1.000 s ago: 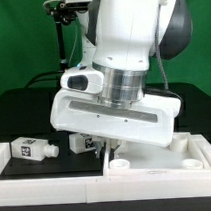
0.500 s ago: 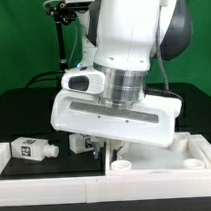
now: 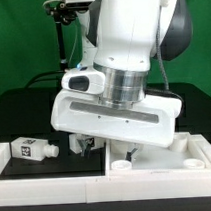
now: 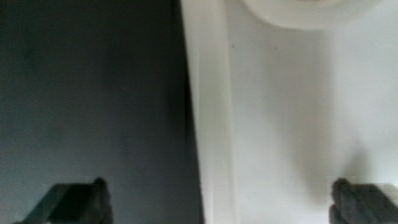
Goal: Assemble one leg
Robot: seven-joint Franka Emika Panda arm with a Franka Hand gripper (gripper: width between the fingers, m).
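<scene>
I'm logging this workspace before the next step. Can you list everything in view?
legs: two, white with black-and-white tags, on the table's side at the exterior view's left; outer leg in the open, inner leg partly hidden.
tabletop: one, white, rimmed corner holes, exterior view's right.
table: one, black.
border: one, white, along the near edge.
stand: one, black, at the back.
arm: one, white.
gripper: one, black fingers, open above the tabletop's edge.
</scene>
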